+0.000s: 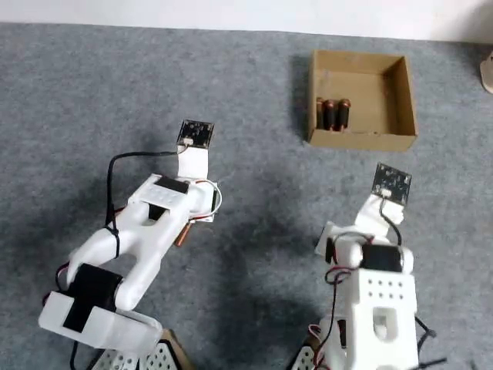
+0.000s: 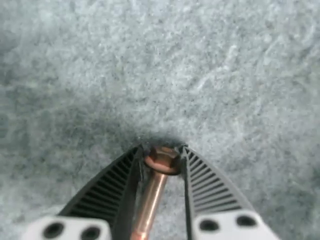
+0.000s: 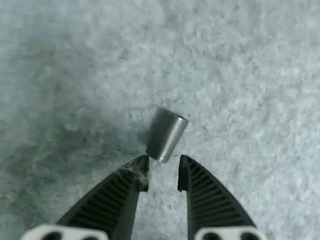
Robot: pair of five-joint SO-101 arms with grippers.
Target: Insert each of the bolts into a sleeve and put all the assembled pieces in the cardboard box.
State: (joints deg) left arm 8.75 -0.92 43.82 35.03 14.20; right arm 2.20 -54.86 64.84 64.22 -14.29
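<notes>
Left hand grips a bolt, its shank's end cut off.

The table has a grey, felt-like surface, its nap mottled and shadowed in places. A plain white strip runs along its far side. A pale rounded object pokes in at the right edge.

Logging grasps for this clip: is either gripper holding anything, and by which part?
Left gripper is shut on the bolt at its hex head. Right gripper holds nothing.
</notes>
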